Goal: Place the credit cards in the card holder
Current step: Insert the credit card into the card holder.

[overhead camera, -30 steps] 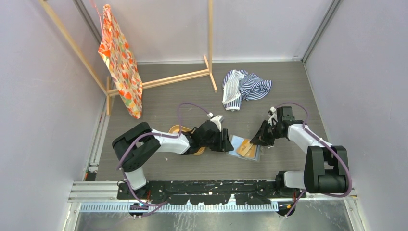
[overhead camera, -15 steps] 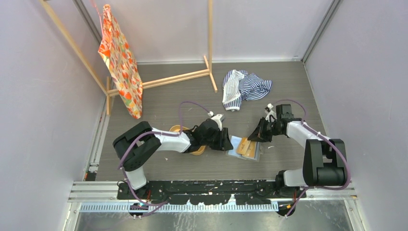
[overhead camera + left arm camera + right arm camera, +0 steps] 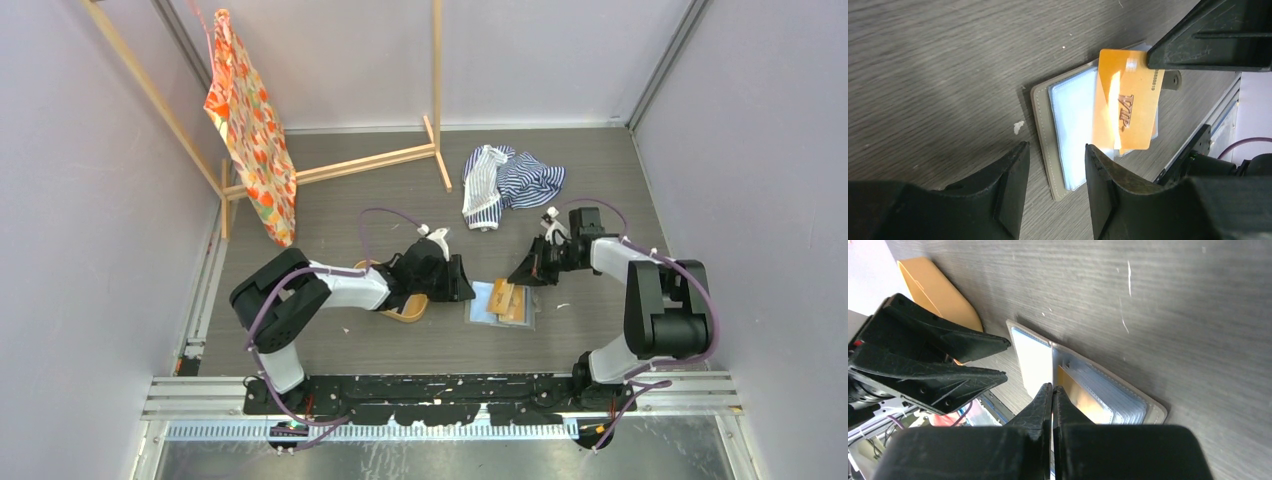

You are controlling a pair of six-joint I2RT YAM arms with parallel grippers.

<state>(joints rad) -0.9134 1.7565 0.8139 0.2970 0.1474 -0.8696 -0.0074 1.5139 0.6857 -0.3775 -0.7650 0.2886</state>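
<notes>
On the grey table (image 3: pixel 923 60), an orange card (image 3: pixel 1128 107) sits partway in the open card holder (image 3: pixel 1068 135). My right gripper (image 3: pixel 1052 390) is closed at it; left gripper (image 3: pixel 1055 165) parted, empty.

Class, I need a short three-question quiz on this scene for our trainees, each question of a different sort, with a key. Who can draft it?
1. True or false: the card holder lies unfolded on the table.
2. Multiple choice: which word is printed on the orange card? A) VIP B) BANK C) GOLD
3. Short answer: which gripper has its fingers apart with nothing between them?

Key
1. True. Its pale inner sleeves face up.
2. A.
3. The left gripper. The right gripper is shut, with its tips over the holder.
</notes>
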